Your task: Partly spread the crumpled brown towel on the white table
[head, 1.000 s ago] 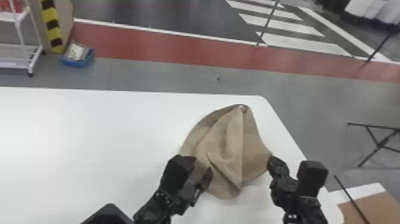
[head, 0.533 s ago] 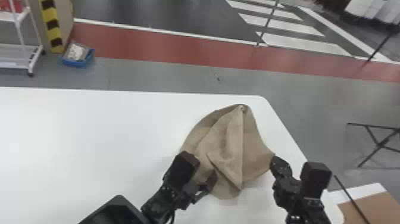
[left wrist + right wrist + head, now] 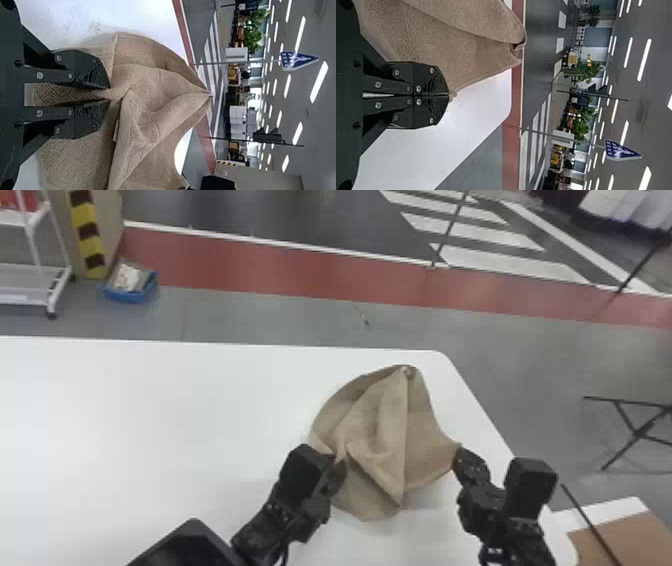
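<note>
Towel (image 3: 377,420) on table (image 3: 150,415), grey floor (image 3: 280,317) beyond

From above and farther back, the head view looks forward and down on the tabletop (image 3: 150,415) and the floor past it. The left wrist view, turned sideways, looks close along the left hand (image 3: 340,461) across the towel (image 3: 420,440) and out into the room; the right wrist view does likewise from the right hand (image 3: 458,455). All three share towel, tabletop and red floor strip (image 3: 250,267).
</note>
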Action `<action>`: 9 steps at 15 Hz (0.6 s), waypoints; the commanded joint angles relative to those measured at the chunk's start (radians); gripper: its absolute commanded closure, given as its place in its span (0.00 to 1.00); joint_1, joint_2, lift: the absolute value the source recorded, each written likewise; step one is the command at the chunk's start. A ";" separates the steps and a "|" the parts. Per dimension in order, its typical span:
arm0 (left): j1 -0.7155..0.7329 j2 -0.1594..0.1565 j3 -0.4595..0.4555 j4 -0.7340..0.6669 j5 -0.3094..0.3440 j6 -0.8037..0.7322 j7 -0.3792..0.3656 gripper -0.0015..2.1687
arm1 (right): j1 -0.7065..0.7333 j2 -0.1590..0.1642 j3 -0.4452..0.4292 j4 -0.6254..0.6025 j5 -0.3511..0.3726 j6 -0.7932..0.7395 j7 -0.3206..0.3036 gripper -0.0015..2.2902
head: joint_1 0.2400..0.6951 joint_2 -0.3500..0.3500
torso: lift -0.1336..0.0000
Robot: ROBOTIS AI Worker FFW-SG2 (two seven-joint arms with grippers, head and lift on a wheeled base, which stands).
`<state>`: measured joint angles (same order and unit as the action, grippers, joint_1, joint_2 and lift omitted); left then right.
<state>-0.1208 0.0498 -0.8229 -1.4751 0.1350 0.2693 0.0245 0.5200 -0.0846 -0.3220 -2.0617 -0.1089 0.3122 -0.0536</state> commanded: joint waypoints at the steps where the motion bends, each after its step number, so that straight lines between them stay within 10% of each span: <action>1: 0.020 0.013 0.021 -0.051 0.000 0.009 0.000 0.79 | 0.003 -0.001 -0.003 -0.006 0.000 0.000 0.000 0.57 | 1.00 0.00 | 0.07; 9: 0.187 0.194 0.343 -0.502 0.032 0.187 -0.002 0.79 | -0.112 -0.040 -0.196 -0.035 -0.055 0.163 0.061 0.57 | 1.00 0.00 | 0.07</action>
<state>0.0386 0.2265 -0.5501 -1.9143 0.1530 0.4227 0.0250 0.4393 -0.1096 -0.4806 -2.0945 -0.1485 0.4272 0.0060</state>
